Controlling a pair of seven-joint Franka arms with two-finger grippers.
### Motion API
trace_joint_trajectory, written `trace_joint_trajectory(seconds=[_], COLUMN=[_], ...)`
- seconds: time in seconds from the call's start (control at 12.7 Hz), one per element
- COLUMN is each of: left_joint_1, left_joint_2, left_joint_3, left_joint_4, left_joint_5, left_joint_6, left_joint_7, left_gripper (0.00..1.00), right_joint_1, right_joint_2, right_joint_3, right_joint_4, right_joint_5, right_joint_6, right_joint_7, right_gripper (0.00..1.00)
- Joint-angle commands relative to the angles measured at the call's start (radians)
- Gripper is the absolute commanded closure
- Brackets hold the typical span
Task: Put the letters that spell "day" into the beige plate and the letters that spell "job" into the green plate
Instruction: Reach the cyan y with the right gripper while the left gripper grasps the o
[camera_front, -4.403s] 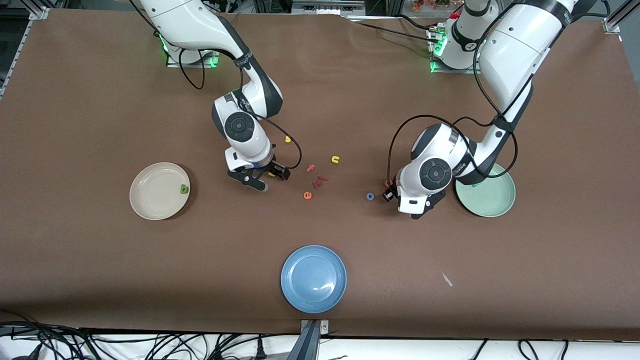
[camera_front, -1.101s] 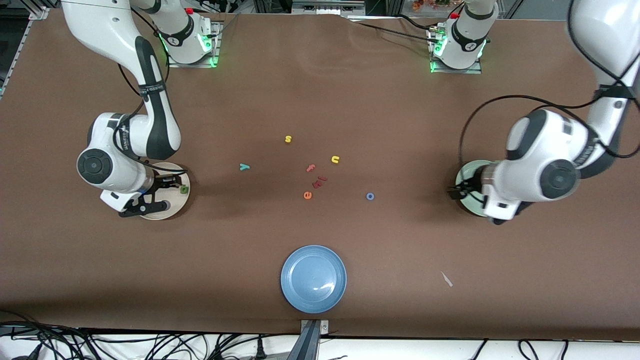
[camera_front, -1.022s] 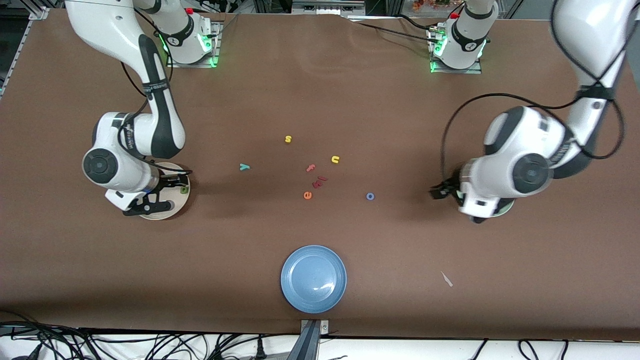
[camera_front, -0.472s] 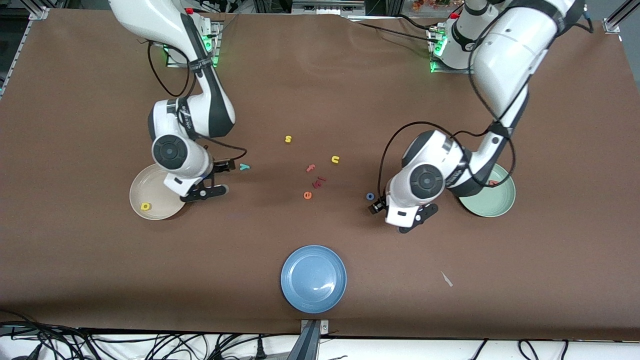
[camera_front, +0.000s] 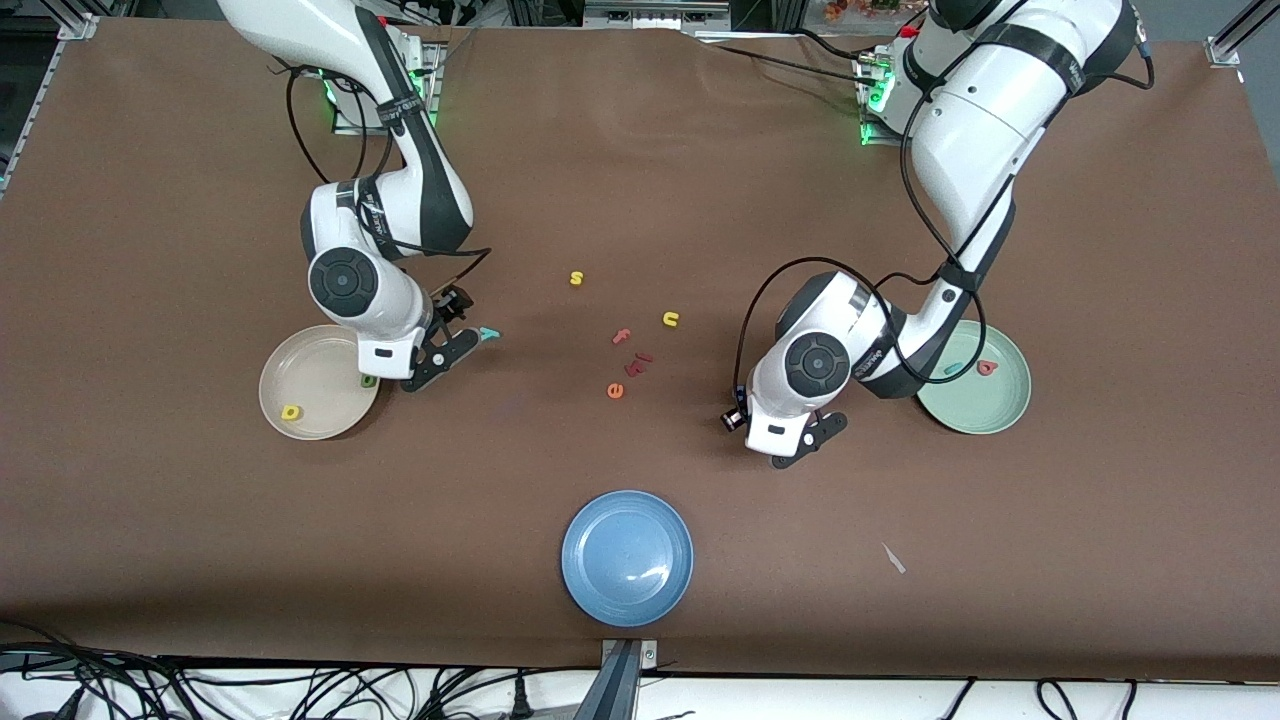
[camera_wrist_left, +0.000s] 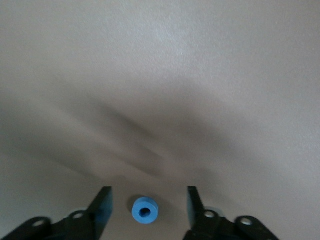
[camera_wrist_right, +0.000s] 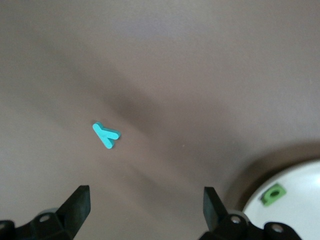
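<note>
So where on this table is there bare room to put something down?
Bare cloth lies on both sides of the blue plate, and between the two arm bases. The middle is crowded with loose letters, such as the orange e, between the two tools.

The right arm reaches down from its base, elbow bent, and its right gripper (camera_front: 455, 340) hangs low over the table with fingers (camera_wrist_right: 75, 207) spread wide. The left arm folds down likewise; the left gripper (camera_wrist_left: 146, 210) has its jaws apart, touching nothing.

Three round plates (camera_front: 300, 352) (camera_front: 990, 415) (camera_front: 600, 570); eleven or twelve small foam letters (camera_front: 488, 334) (camera_front: 576, 278) (camera_front: 670, 319) (camera_front: 615, 391) (camera_front: 291, 411) (camera_front: 987, 367) (camera_wrist_left: 145, 210).
</note>
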Motion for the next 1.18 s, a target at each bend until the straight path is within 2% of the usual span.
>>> trace_joint_trajectory(seconds=[0.0, 0.31, 0.63, 0.71, 0.79, 0.86, 1.1], left_joint_1=[-0.030, -0.026, -0.010, -0.007, -0.009, -0.009, -0.010], left_joint_2=[0.015, 0.023, 0.033, 0.033, 0.033, 0.033, 0.033], left_joint_3=[0.012, 0.012, 0.012, 0.012, 0.012, 0.012, 0.012], left_joint_4=[0.025, 0.005, 0.001, -0.009, -0.010, -0.010, -0.010], left_joint_5=[-0.011, -0.072, -0.077, -0.086, -0.100, -0.101, -0.101], left_joint_6=[-0.008, -0.010, -0.016, -0.016, -0.016, -0.016, -0.017], left_joint_7=[-0.015, -0.019, -0.017, -0.017, -0.022, -0.026, -0.028], left_gripper=[0.39, 0.44, 0.46, 0.50, 0.56, 0.69, 0.90], right_joint_1=[-0.002, -0.002, -0.002, -0.002, -0.002, -0.002, 0.002], right_joint_2=[-0.035, -0.111, -0.095, -0.079, -0.067, -0.065, -0.029], right_joint_3=[0.023, 0.096, 0.140, 0.143, 0.143, 0.143, 0.143], right_joint_4=[-0.084, -0.164, -0.270, -0.284, -0.284, -0.282, -0.276], right_joint_5=[0.003, 0.000, -0.008, -0.006, -0.008, -0.008, -0.008], right_joint_6=[0.100, 0.138, 0.374, 0.426, 0.439, 0.442, 0.479], right_joint_7=[-0.177, -0.219, -0.271, -0.312, -0.342, -0.362, -0.405], right_gripper=[0.00, 0.00, 0.00, 0.00, 0.00, 0.00, 0.01])
